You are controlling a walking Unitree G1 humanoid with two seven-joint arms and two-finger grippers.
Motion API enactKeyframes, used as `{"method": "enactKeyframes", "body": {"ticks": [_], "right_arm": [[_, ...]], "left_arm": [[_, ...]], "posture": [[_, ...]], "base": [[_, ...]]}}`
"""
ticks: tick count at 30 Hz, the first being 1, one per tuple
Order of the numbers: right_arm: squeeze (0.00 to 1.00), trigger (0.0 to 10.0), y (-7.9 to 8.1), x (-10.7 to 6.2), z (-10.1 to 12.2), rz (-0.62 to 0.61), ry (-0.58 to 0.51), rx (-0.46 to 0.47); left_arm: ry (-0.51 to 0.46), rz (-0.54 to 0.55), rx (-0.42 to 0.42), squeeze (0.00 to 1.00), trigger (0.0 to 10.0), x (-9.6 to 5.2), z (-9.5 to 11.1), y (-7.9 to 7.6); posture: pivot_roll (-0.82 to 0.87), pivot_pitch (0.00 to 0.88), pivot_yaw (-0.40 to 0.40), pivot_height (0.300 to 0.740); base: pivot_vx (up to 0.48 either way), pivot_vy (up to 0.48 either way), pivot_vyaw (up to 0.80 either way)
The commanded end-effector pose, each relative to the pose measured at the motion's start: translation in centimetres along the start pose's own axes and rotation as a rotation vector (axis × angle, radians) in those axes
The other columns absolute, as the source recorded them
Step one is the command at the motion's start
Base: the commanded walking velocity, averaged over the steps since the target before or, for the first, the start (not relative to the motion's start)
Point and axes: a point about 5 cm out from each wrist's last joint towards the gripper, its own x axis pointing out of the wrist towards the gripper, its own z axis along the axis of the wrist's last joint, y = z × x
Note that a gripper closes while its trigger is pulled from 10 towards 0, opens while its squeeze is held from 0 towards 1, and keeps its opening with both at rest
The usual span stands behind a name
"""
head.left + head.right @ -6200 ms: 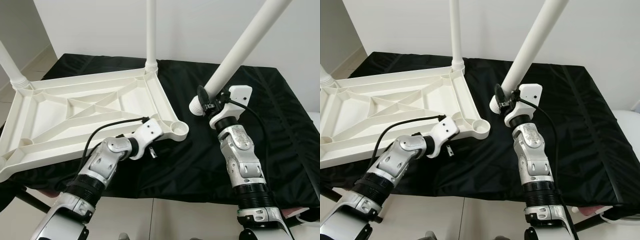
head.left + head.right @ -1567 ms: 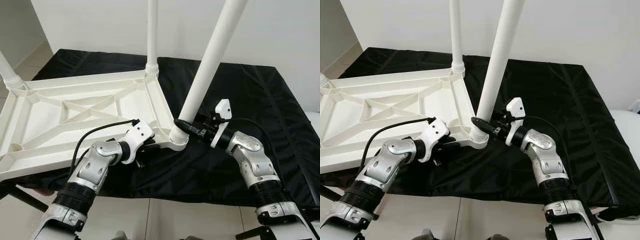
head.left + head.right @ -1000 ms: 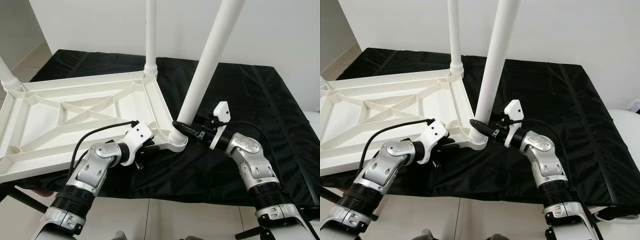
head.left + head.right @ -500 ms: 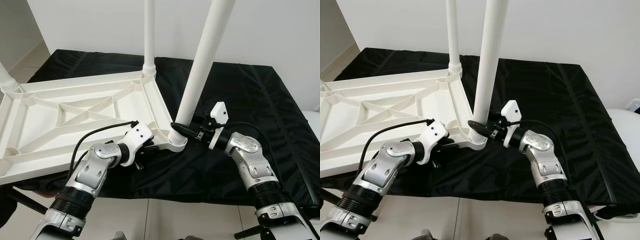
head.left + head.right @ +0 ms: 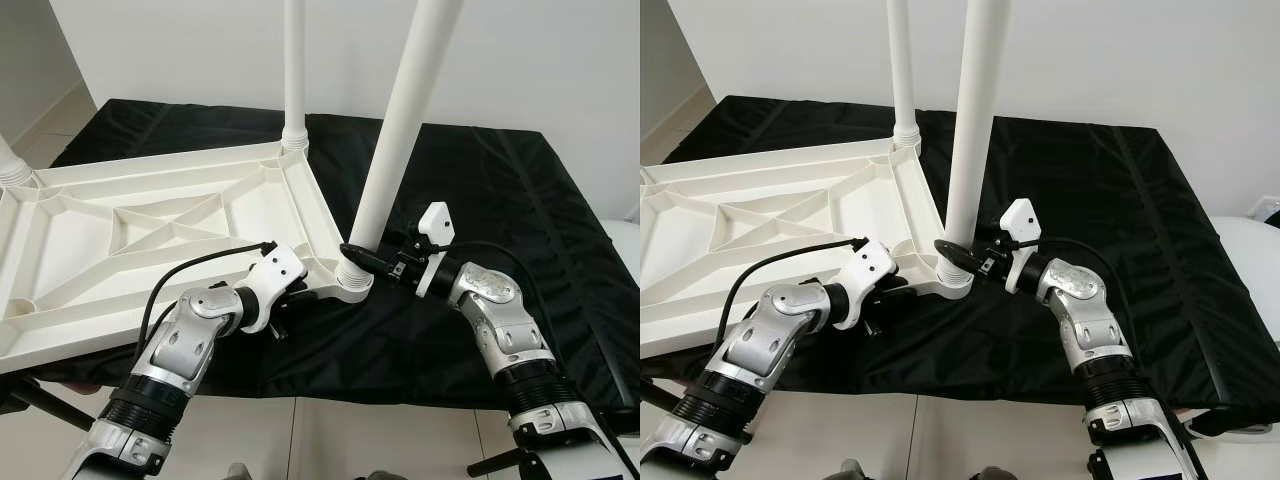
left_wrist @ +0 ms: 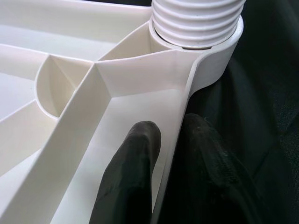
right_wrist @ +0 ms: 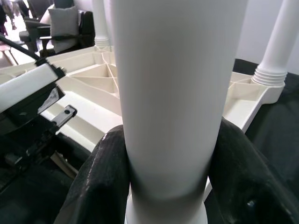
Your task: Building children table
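**Leg seated in near corner socket, both end effectors engaged**

The white plastic tabletop point(image 5: 150, 230) lies upside down on the black-covered worktop point(image 5: 520, 200), ribbed underside facing up. One leg point(image 5: 293, 70) stands upright in the far corner socket.

The right end effector point(image 5: 362, 258) is closed around the base of a second leg point(image 5: 400, 120), one black finger on each side of the tube. This leg stands nearly upright, leaning slightly, with its threaded end set in the near corner socket point(image 6: 196, 28).

The left end effector point(image 6: 170, 163) is clamped on the tabletop's rim just beside that socket, one finger point(image 6: 135, 168) inside the rim wall and the other outside it.
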Motion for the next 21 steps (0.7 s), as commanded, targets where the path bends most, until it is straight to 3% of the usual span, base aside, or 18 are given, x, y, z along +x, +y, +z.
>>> {"method": "enactKeyframes", "body": {"ticks": [1, 19, 21], "right_arm": [[0.0, 10.0, 0.4, -0.5, -2.7, -0.023, 0.119, 0.091], [0.0, 10.0, 0.5, -0.8, -3.8, -0.021, 0.15, 0.115], [0.0, 10.0, 0.4, -0.9, -4.0, -0.04, 0.156, 0.149]], "left_arm": [[-0.091, 0.031, 0.073, 0.0, 10.0, -0.3, 2.5, 0.1], [-0.1, 0.044, 0.086, 0.0, 10.0, -0.5, 2.9, 0.1], [-0.1, 0.044, 0.086, 0.0, 10.0, -0.5, 2.9, 0.1]], "posture": [[-0.02, 0.036, -0.015, 0.74], [-0.02, 0.04, -0.018, 0.74], [-0.02, 0.042, -0.018, 0.74]], "base": [[0.0, 0.0, 0.0], [0.0, 0.0, 0.0], [0.0, 0.0, 0.0]]}}
